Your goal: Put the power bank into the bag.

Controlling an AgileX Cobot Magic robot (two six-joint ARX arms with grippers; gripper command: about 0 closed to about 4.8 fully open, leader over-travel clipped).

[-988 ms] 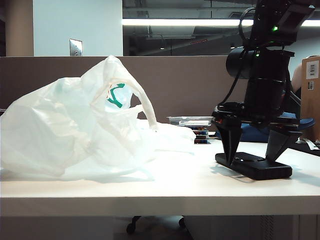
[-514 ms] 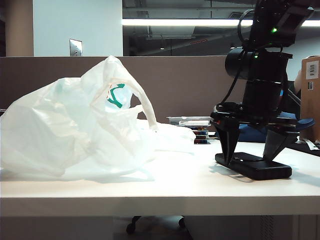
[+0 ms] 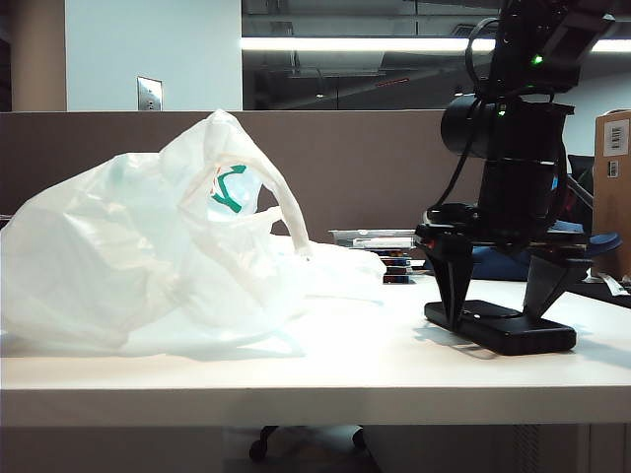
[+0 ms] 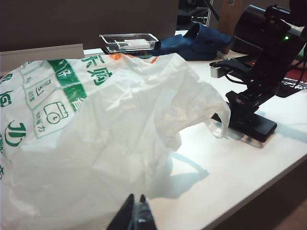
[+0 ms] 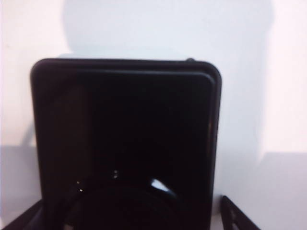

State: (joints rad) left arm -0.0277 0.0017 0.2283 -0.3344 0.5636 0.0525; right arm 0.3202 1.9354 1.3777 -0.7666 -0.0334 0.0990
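Black and matte, the power bank [image 3: 500, 327] lies flat on the white worktop [image 3: 325, 370], well apart from the bag [image 3: 148, 266] and to its right in the exterior view. That view shows the right gripper [image 3: 500, 296] pointing down over the slab, its jaws spread wide, one finger at each side, not clamped. The right wrist view is filled by the power bank [image 5: 124, 143] alone, with only finger tips cut off at the frame edge. Green printed characters and small pictograms on the bag [image 4: 96, 134] show only in the left wrist view; they are mostly clear to see. The exterior view shows just a green-and-red logo there. The left gripper [image 4: 135, 216] is held up beside the bag, jaws together, mostly cut off. Behind the bag lie a clear tray [image 4: 128, 41] and dark blue sandals [image 4: 192, 43].
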